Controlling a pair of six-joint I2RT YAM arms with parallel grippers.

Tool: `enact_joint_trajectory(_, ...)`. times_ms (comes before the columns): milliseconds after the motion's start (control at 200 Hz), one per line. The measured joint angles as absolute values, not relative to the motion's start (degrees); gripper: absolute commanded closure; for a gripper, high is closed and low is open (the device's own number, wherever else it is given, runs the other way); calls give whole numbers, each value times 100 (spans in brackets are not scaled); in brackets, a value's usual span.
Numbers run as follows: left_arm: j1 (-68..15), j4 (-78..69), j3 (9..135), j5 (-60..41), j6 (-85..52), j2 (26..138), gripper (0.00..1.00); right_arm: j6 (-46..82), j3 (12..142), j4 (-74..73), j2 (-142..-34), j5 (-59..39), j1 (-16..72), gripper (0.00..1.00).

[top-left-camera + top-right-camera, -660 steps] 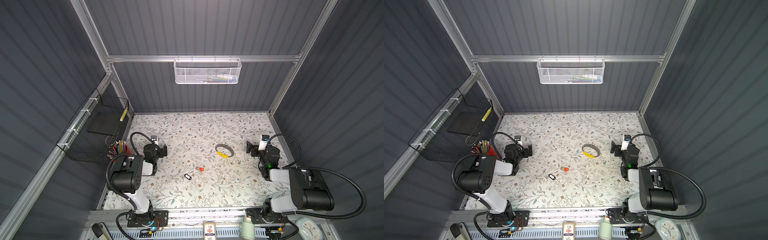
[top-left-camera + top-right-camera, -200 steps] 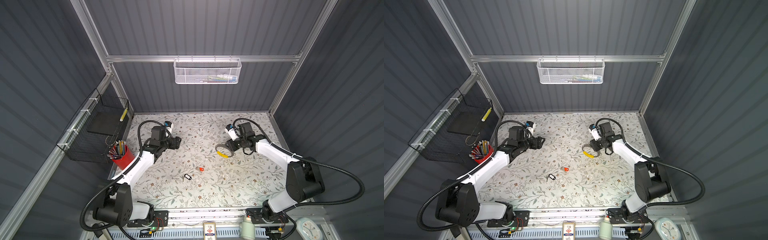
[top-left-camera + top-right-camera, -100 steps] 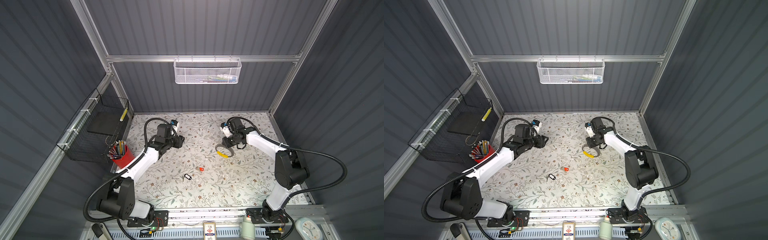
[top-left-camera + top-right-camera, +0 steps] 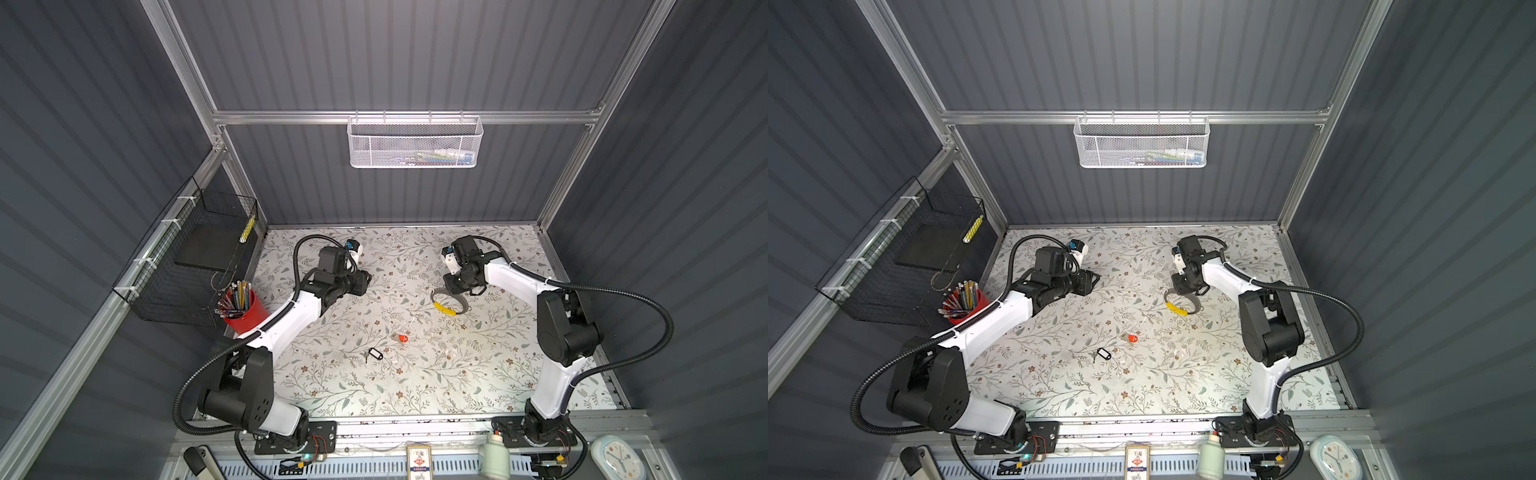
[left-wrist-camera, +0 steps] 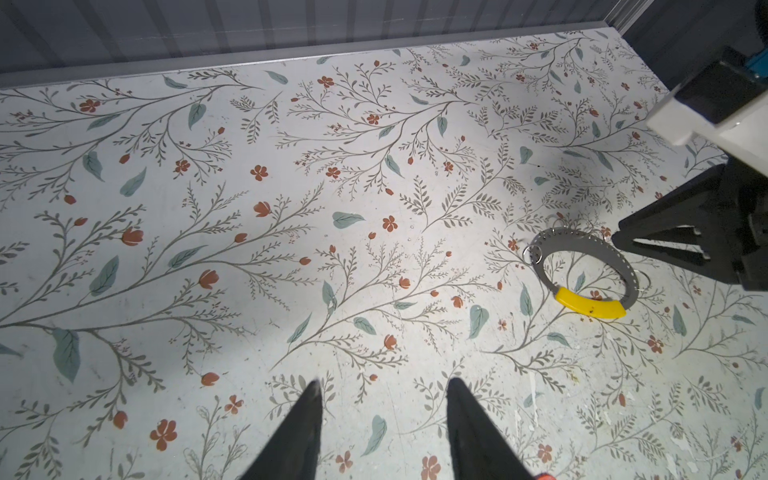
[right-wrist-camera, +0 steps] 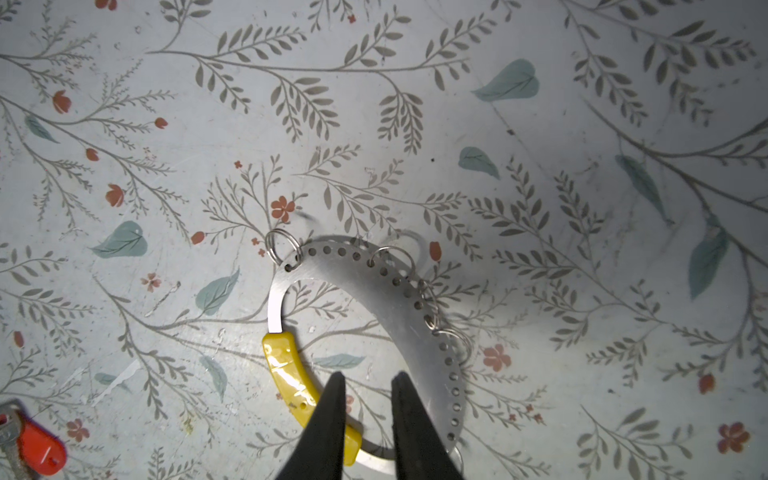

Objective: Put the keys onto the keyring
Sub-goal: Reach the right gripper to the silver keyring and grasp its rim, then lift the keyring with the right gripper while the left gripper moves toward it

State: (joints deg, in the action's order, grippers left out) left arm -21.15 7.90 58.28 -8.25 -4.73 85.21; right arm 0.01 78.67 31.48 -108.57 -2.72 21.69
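The grey metal keyring hoop (image 6: 399, 299) with its yellow segment lies flat on the floral tabletop (image 4: 374, 395). Right jaws hover narrowly parted over it; left jaws gape empty. The orange-red-tagged key (image 4: 402, 338) and the black-framed-tag key (image 4: 375, 353) lie well away from it.

Cam setup: 2 top eyes, 2 wrist cams.
Tops high at front, looking down on whole table (image 4: 415, 386); wrist cams low, close; both catch keyring (image 5: 590, 306), R nearest, prob. straight down.
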Motion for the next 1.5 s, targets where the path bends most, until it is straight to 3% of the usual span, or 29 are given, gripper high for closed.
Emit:
enact_joint_trajectory(1050,-2340,827,6230,-823,-467,9094,55,148,8333,3441,-11614,-113,1846,82)
enact_joint_trajectory(1501,-2373,882,6307,-823,-451,9273,55,150,8573,3522,-11760,-137,1804,90)
